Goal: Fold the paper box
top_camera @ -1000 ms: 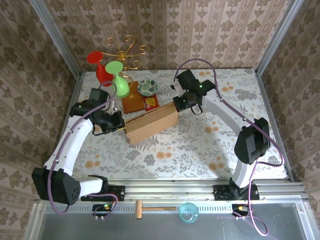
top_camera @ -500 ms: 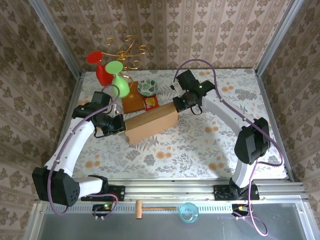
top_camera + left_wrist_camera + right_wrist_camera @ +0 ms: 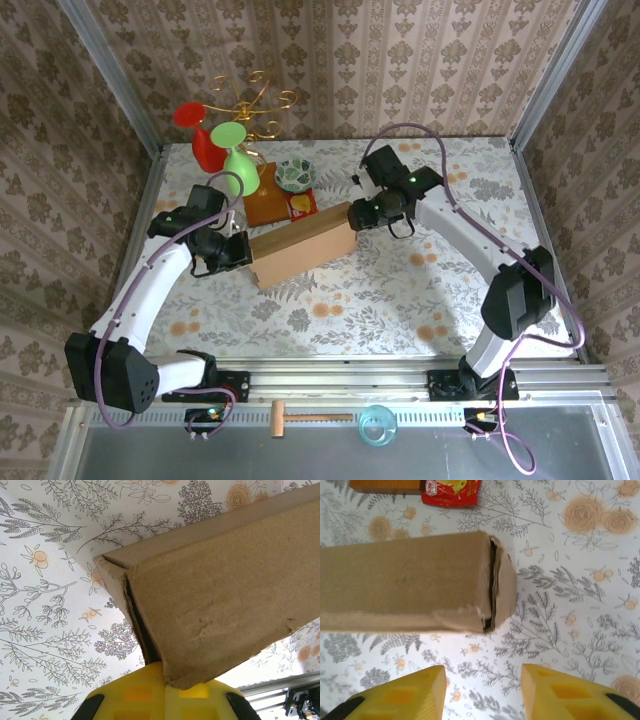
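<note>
On the table, the box lies nearly closed, its end flaps gaping. The right gripper stands wide beside it; the left gripper is shut. Next probably calls for pressing those flaps flush.

The paper box is finished in plain brown, unprinted. The table is covered in white, printed with grey foliage and orange flowers. The right gripper is coloured yellow. A green vase and a red vase are noted. The packet is printed red and yellow. The walls are patterned in beige damask.
</note>
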You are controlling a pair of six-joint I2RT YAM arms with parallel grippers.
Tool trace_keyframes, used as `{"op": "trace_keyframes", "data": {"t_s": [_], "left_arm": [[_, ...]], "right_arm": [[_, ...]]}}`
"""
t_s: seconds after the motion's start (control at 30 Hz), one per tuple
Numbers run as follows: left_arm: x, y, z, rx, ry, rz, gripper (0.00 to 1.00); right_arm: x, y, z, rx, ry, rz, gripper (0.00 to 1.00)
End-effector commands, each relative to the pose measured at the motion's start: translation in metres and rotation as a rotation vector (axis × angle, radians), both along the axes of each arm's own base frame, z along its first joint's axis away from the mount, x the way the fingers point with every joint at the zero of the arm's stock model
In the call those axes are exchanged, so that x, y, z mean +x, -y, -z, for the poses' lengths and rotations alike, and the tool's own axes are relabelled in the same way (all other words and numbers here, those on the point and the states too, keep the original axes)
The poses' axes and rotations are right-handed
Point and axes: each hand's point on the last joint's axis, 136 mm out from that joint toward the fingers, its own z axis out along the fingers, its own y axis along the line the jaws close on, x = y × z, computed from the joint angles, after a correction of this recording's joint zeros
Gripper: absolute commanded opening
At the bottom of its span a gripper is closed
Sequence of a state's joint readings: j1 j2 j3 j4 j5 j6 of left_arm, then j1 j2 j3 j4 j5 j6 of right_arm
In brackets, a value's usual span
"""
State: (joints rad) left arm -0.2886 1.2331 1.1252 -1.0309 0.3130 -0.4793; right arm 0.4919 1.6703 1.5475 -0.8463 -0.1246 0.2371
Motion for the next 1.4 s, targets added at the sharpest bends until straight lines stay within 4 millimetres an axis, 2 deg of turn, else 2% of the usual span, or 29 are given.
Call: {"op": "trace_keyframes", "data": {"t_s": [0.0, 0.13, 0.27, 0.47, 0.67, 0.87, 0.97, 1.3, 1.37], "left_arm": [[-0.010, -0.006, 0.014, 0.047, -0.059, -0.010, 0.00], [-0.009, -0.005, 0.013, 0.047, -0.055, -0.010, 0.00], [-0.009, -0.004, 0.013, 0.049, -0.054, -0.006, 0.00], [-0.008, -0.003, 0.012, 0.051, -0.052, -0.004, 0.00], [-0.007, -0.004, 0.012, 0.054, -0.051, -0.007, 0.00], [-0.005, -0.003, 0.010, 0.052, -0.045, -0.004, 0.00], [-0.006, -0.003, 0.010, 0.053, -0.047, -0.001, 0.00], [-0.005, -0.003, 0.003, 0.046, -0.033, -0.009, 0.00], [-0.004, -0.001, -0.005, 0.022, -0.017, -0.020, 0.10]], "right_arm": [[-0.011, 0.007, -0.025, 0.150, -0.032, 0.131, 0.52], [-0.009, 0.022, -0.036, 0.372, -0.119, 0.395, 0.66], [0.006, 0.008, -0.039, 0.720, -0.261, 0.622, 0.71], [0.023, -0.012, -0.041, 0.921, -0.384, 0.763, 0.74], [0.019, -0.023, -0.015, 0.872, -0.519, 0.777, 0.74], [0.018, -0.019, 0.010, 0.833, -0.546, 0.808, 0.74], [0.025, -0.021, 0.014, 0.843, -0.546, 0.797, 0.72], [0.024, -0.018, 0.042, 0.796, -0.580, 0.813, 0.55], [0.023, -0.017, 0.047, 0.784, -0.583, 0.818, 0.52]]}}
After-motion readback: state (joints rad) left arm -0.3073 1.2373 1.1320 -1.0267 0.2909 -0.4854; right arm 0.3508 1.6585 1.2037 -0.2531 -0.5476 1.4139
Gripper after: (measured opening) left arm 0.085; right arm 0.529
